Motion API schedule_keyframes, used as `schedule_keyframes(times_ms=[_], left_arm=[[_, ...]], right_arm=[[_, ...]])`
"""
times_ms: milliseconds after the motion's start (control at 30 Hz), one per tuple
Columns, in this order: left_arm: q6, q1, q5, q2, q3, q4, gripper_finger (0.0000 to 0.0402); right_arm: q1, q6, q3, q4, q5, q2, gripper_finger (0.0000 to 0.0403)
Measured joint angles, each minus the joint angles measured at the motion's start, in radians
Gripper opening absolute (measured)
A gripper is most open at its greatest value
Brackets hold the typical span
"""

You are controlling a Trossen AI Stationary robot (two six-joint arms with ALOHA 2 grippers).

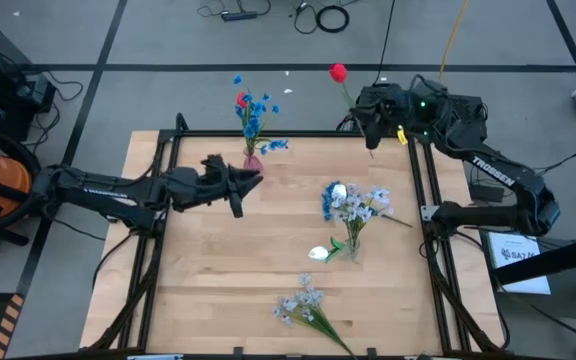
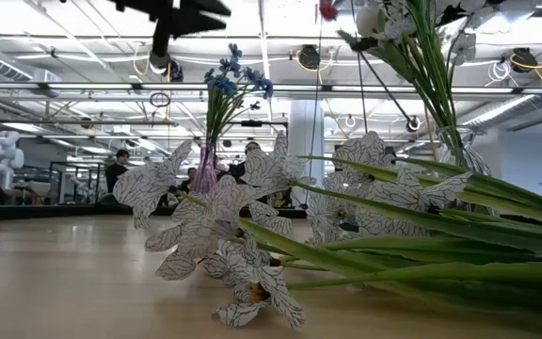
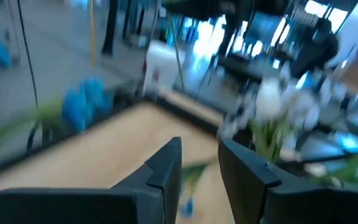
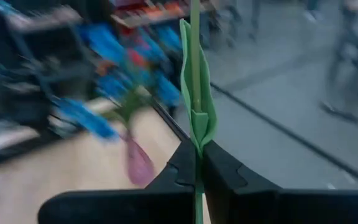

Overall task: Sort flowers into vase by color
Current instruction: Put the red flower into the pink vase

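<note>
Right gripper [image 4: 199,163] clamped on the green stem of a red tulip [image 1: 338,72], held above the table's far right corner, bud out past the far edge over the floor. Left gripper [image 3: 199,163] hovering just beside the pink vase [image 1: 253,160], fingers apart, nothing between them. In that pink vase at the far edge: blue sprays [image 1: 256,108] with a red bud among them. Near the table's middle, a clear vase [image 1: 353,245] with pale lavender-white sprays [image 1: 360,205] and a white tulip bud [image 1: 318,254] low beside it. Lying flat near the front edge, one more pale spray [image 1: 303,304], stem toward the front right
</note>
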Motion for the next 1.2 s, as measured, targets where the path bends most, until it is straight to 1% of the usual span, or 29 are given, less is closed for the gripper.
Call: schedule_keyframes(times_ms=[200,333,467,600,667,900,1033,1100,1200], left_arm=[[0.146,0.047,0.000,0.000,0.001,0.212,0.0111],[0.179,0.074,0.018,0.000,0.001,0.325,0.0111],[0.187,0.091,0.071,0.000,0.004,0.364,0.0111],[0.209,0.104,0.165,0.000,0.017,0.362,0.0111],[0.257,0.105,0.205,0.000,0.023,0.361,0.0111],[0.362,0.103,0.271,0.000,0.058,0.358,0.0111],[0.370,0.107,0.274,0.000,0.072,0.348,0.0111],[0.369,0.112,0.297,0.000,0.077,0.348,0.0111],[0.363,0.117,0.322,0.000,0.077,0.346,0.0111]], right_arm=[[0.169,0.005,0.093,0.102,-0.002,0.055,0.0000],[0.289,0.006,0.147,0.178,-0.001,0.113,0.0000],[0.396,0.002,0.208,0.227,0.001,0.198,0.0000],[0.472,-0.018,0.283,0.235,0.002,0.292,0.0000],[0.500,-0.022,0.315,0.230,0.004,0.336,0.0000],[0.557,-0.031,0.374,0.237,0.006,0.430,0.0000],[0.568,-0.024,0.375,0.234,0.031,0.450,0.0000],[0.571,-0.024,0.375,0.237,0.061,0.449,0.0000],[0.574,-0.025,0.376,0.259,0.071,0.448,0.0000]])
